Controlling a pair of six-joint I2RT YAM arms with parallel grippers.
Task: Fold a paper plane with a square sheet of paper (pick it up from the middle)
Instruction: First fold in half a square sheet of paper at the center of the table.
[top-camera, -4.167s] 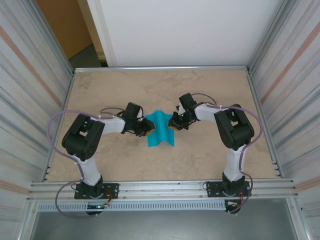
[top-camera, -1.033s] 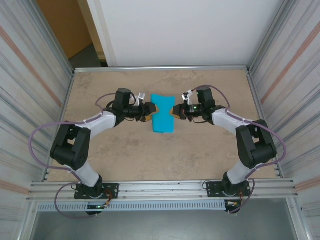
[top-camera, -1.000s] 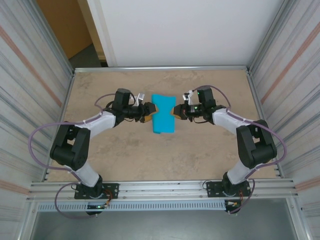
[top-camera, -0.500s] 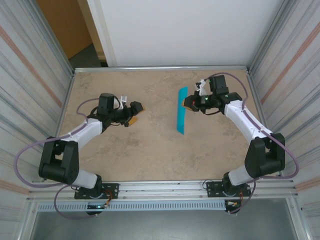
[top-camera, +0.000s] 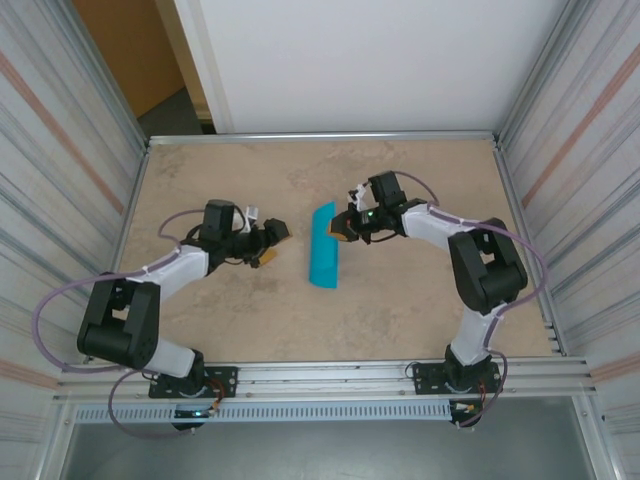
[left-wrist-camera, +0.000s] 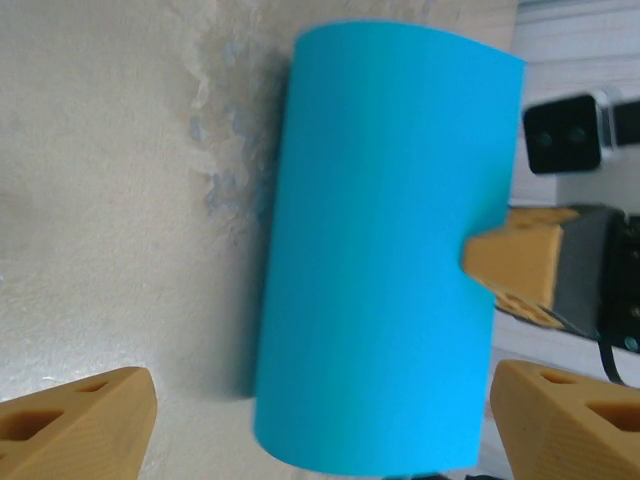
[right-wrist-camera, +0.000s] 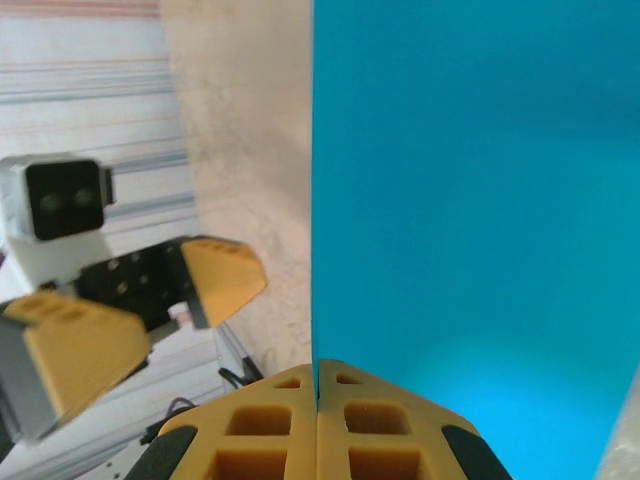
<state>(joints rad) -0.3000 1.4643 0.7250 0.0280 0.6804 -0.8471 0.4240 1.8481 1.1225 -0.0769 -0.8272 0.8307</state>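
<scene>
The square sheet of paper (top-camera: 323, 246) is teal-blue, bowed and standing nearly on edge over the table's middle. My right gripper (top-camera: 341, 230) is shut on the middle of its right edge. In the right wrist view the yellow fingers (right-wrist-camera: 270, 430) pinch the sheet (right-wrist-camera: 470, 200) between them. My left gripper (top-camera: 274, 245) stands open just left of the sheet, apart from it. In the left wrist view the sheet (left-wrist-camera: 380, 250) curves between my spread fingertips (left-wrist-camera: 80, 420), with the right gripper's fingers (left-wrist-camera: 515, 262) on its far edge. The paper plane is out of view.
The beige table (top-camera: 420, 310) is walled by striped fabric-like sheets left (top-camera: 60, 200) and right (top-camera: 590, 200). A metal rail (top-camera: 330, 375) runs along the near edge at the arm bases.
A second ago both grippers held the sheet. The left let go and opened. The right carried the sheet away right, then back toward the middle; the left edged toward it.
</scene>
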